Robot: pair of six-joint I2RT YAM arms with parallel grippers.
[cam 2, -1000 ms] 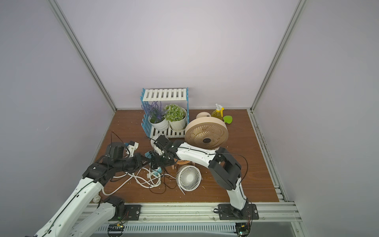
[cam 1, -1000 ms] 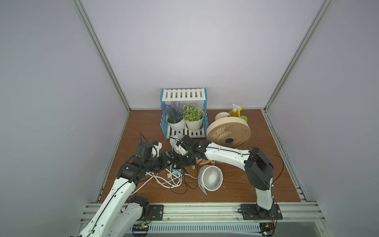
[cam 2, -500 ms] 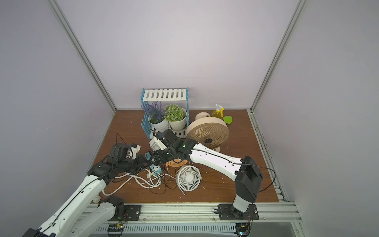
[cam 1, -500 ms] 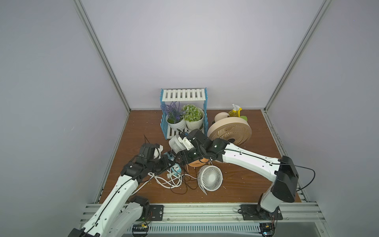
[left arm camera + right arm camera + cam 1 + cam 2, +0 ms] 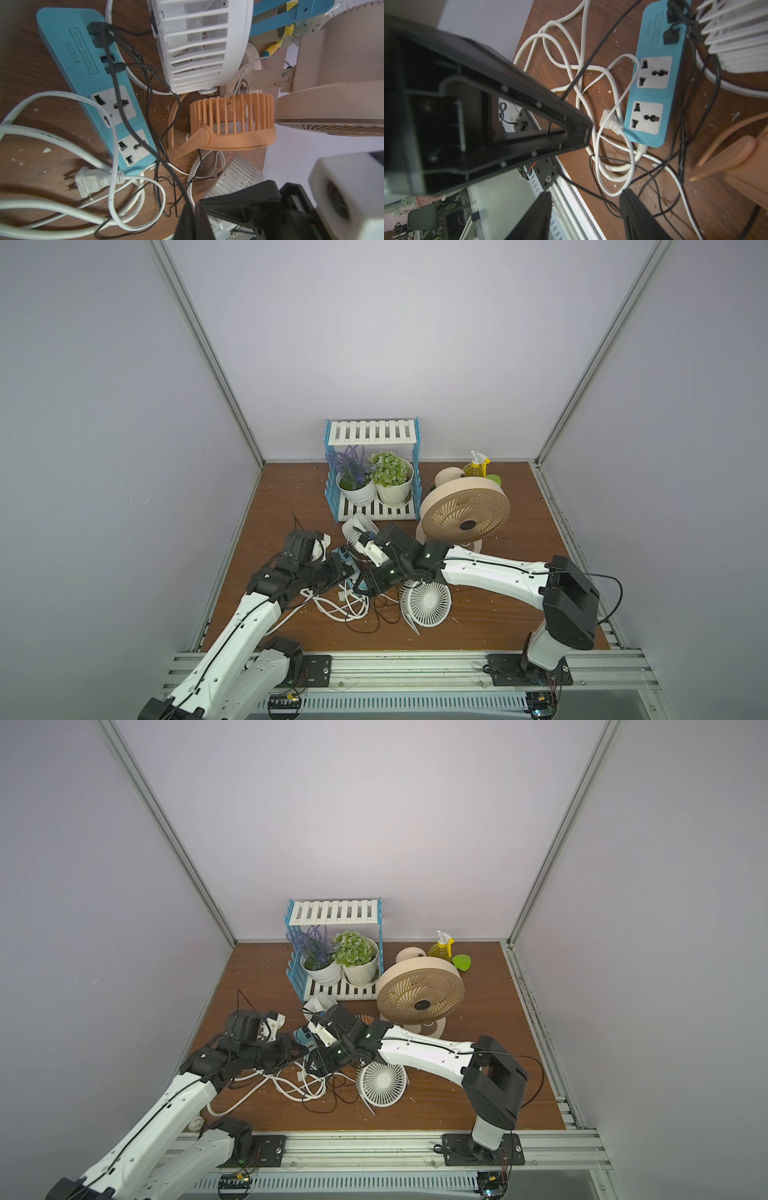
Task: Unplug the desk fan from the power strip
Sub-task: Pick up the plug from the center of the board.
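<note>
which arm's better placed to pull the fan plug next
Left, probably: the left gripper looks shut on the black cable running to the USB end of the strip. The right gripper is open, empty.

Brown wooden tabletop (image 5: 519, 614), flecked with white chips, bearing a teal power strip (image 5: 60, 37) among looped white cord (image 5: 52, 209) and thin black cables, a small white fan (image 5: 426, 601), an orange fan (image 5: 232, 122), an upright tan fan (image 5: 465, 516), a blue-and-white rack (image 5: 372, 435) and a yellow spray bottle (image 5: 476, 466).
</note>
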